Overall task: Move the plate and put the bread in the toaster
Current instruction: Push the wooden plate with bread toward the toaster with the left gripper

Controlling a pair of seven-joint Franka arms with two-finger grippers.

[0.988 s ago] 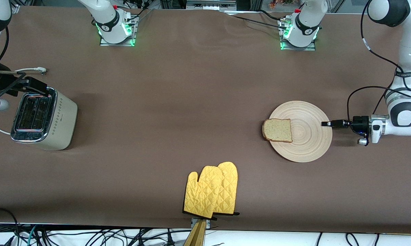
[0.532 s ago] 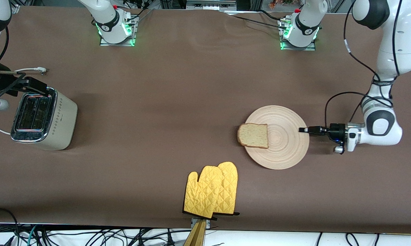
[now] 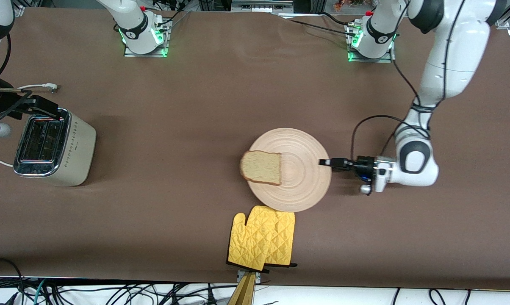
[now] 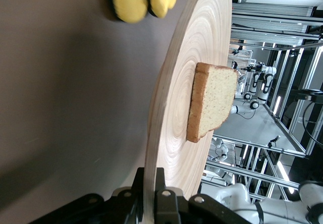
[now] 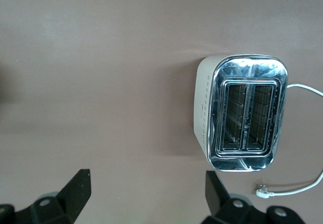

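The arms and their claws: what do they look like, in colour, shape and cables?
Both arms are glossy white with rounded links and dark grey joint bands. The left arm carries a thin black cable looping down to its wrist. Its left claw is black with slim straight fingers and a blue part at the mount. The right claw has black, wedge-shaped fingers. Both bases glow green, with a red part on top.
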